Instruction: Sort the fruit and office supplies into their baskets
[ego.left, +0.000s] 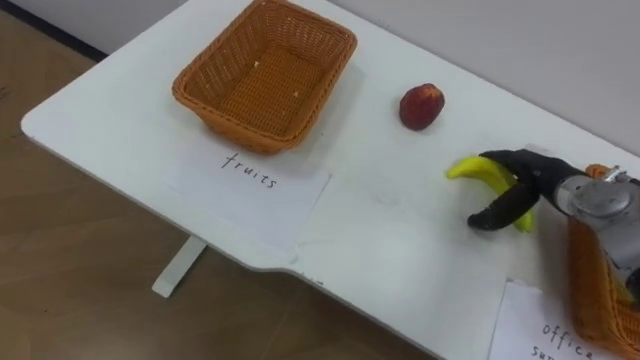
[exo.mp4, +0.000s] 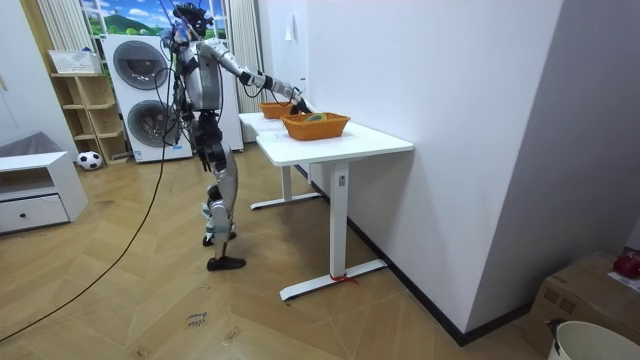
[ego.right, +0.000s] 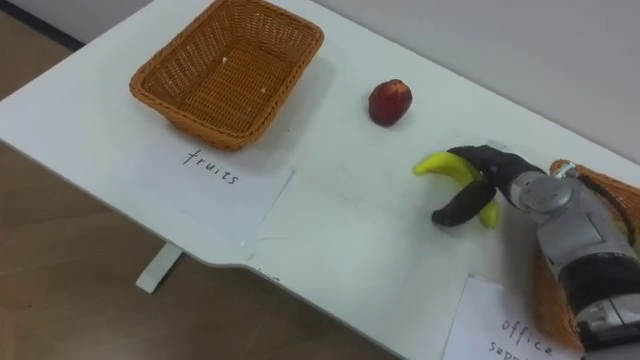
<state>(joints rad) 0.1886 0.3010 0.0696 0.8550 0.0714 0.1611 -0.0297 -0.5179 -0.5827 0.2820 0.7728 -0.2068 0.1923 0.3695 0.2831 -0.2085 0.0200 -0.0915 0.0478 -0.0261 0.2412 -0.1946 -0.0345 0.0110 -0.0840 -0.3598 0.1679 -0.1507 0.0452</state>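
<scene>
Banana (ego.left: 478, 172): lies toward the right of the table (ego.left: 400, 240), just left of the right basket (ego.left: 590, 290); whether it is lifted clear of the tabletop cannot be told.
Right hand (ego.left: 540, 180): its dark fingers and thumb are still open on either side of the middle of the banana, so that both yellow ends stick out.
Red fruit (ego.left: 421, 107): is set alone farther back, between the two baskets, touched by nothing.
Left basket (ego.left: 235, 128): stands empty at the far left, with a handwritten sheet (ego.left: 250, 185) laid on its near side; it is judged to be the one meant for fruit.
Step in hand: the banana is being grasped for carrying; no fruit is sorted yet.
Next move: the banana is to be raised clear and carried left across the table, past the red fruit, and let go over the left basket; a firm hold is called for, since the curved fruit may turn in the fingers.
</scene>
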